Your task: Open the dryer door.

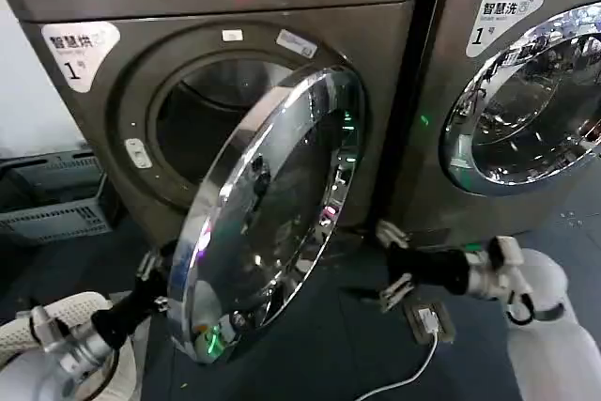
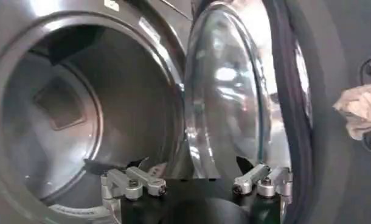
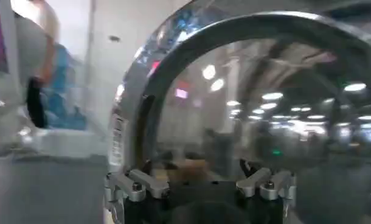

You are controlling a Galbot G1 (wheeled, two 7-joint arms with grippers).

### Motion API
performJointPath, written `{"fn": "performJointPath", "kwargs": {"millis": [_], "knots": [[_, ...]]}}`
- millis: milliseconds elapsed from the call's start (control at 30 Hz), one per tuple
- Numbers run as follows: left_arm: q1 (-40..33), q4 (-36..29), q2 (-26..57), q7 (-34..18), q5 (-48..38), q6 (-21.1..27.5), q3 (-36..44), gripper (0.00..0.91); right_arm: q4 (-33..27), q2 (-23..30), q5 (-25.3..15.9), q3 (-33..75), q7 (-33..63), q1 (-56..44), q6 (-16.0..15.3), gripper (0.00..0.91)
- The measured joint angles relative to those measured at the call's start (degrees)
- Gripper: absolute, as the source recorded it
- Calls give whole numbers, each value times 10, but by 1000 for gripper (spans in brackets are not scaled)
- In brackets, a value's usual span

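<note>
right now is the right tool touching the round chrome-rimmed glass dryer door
Apart. The head view shows dark floor between the open right tool and the round chrome-rimmed glass dryer door.

Dryer door (image 1: pixel 268 213) hides left tool (image 1: pixel 155 279) — partly.

Dryer door (image 1: pixel 272 218) hangs between left gripper (image 1: pixel 155 279) and right gripper (image 1: pixel 392 265)

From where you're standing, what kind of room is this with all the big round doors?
Probably a laundromat. Two large front-loading machines stand side by side: the dryer with its door swung open, and a second machine beside it, each with a number sticker. A plastic basket sits on the floor nearby.
</note>
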Motion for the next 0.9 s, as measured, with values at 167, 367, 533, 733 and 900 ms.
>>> {"fn": "performJointPath", "kwargs": {"millis": [167, 367, 533, 733, 900], "knots": [[-19, 3, 23, -1, -7, -3, 37, 907, 12, 0, 3, 33, 141, -22, 43, 907], [-55, 5, 47, -2, -33, -9, 93, 907, 20, -9, 3, 71, 287, -35, 36, 907], [-93, 12, 73, -6, -52, -14, 143, 907, 28, -15, 11, 121, 329, -43, 28, 907], [-159, 26, 105, -8, -68, -21, 221, 907, 38, -18, 21, 183, 346, -53, 25, 907], [-217, 37, 121, -8, -82, -29, 289, 907, 56, -9, 34, 232, 384, -64, -19, 907]]}}
